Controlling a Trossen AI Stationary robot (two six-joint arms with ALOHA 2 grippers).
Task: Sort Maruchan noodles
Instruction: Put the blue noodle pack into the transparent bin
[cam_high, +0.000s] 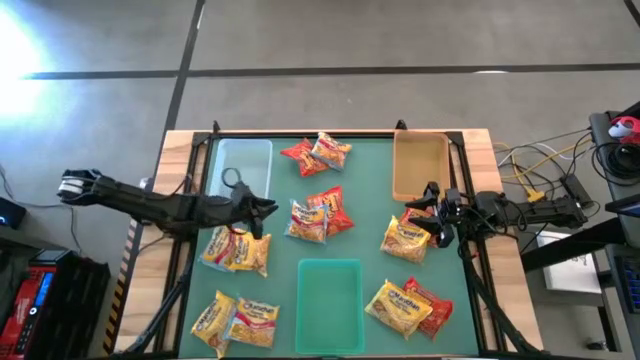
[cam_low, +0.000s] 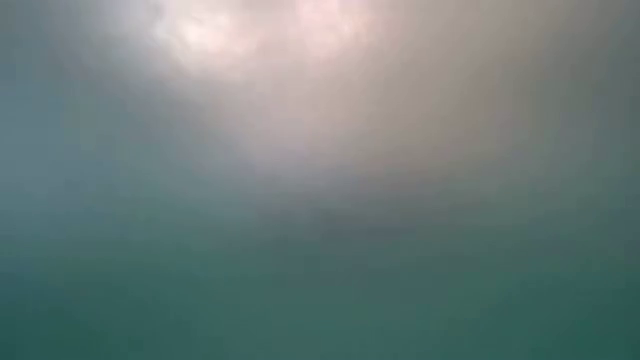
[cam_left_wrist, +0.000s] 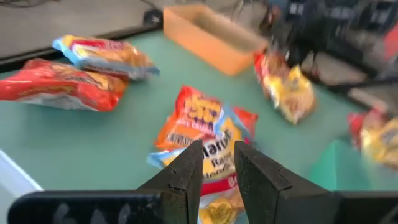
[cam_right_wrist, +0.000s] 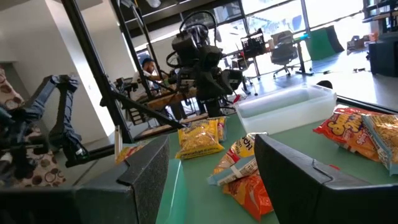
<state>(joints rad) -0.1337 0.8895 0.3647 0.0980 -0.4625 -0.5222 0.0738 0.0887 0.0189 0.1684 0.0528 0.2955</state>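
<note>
Maruchan noodle packets lie flat in loose heaps on the green table: a red and an orange one (cam_high: 318, 153) at the far side, a middle heap (cam_high: 315, 215), one (cam_high: 236, 250) under my left arm, one (cam_high: 236, 322) near left, one (cam_high: 405, 240) beside my right gripper, one (cam_high: 408, 306) near right. My left gripper (cam_high: 268, 208) hovers just left of the middle heap (cam_left_wrist: 205, 127). Its fingers (cam_left_wrist: 186, 177) stand a narrow gap apart with nothing between them. My right gripper (cam_high: 428, 212) waits at the table's right, half open (cam_right_wrist: 211, 171) and empty. The low view shows only blur.
A clear tray (cam_high: 245, 165) stands at the far left, a tan tray (cam_high: 420, 165) at the far right, and a green tray (cam_high: 330, 292) at the near middle. A dark frame borders the table (cam_high: 190, 200). In the room beyond, a person (cam_right_wrist: 148, 65) is visible.
</note>
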